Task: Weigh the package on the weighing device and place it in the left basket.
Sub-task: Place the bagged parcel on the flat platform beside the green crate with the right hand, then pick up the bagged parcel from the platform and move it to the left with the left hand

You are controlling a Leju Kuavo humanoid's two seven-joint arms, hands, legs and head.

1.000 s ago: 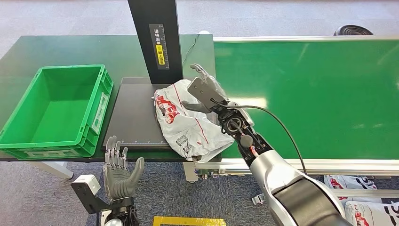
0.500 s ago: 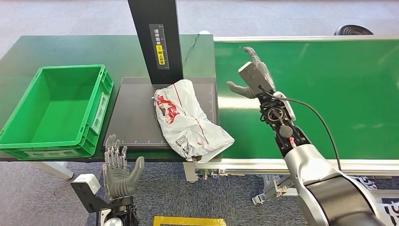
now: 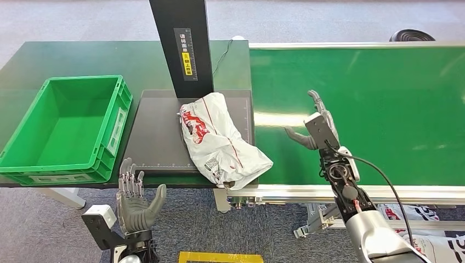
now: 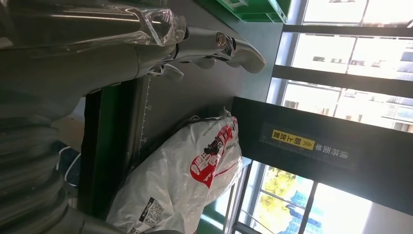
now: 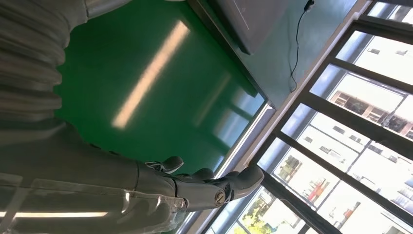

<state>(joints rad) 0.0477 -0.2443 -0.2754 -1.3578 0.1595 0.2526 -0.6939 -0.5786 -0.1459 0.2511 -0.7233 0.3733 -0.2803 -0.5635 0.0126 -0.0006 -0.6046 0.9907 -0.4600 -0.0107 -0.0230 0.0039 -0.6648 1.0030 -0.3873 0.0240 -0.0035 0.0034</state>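
The package [image 3: 219, 141], a white plastic bag with red print, lies on the black weighing plate [image 3: 156, 131], its near end hanging over the plate's front right corner. It also shows beside the scale's black post in the left wrist view [image 4: 180, 180]. My right hand [image 3: 315, 125] hovers open over the green conveyor, well right of the package, holding nothing; its fingers [image 5: 214, 183] are spread. Below the table's front edge my left hand [image 3: 134, 200] is open with fingers up, empty, and its fingers [image 4: 234, 46] are extended.
An empty green basket [image 3: 118, 107] sits on the dark table left of the scale. The scale's black post [image 3: 183, 46] rises behind the plate. The green conveyor belt [image 3: 384, 104] spans the right side. More white packages [image 3: 422, 244] lie on the floor at lower right.
My right hand has let go of the package and drawn back to the right and toward me over the conveyor. The package stays on the plate. The left hand barely moved.
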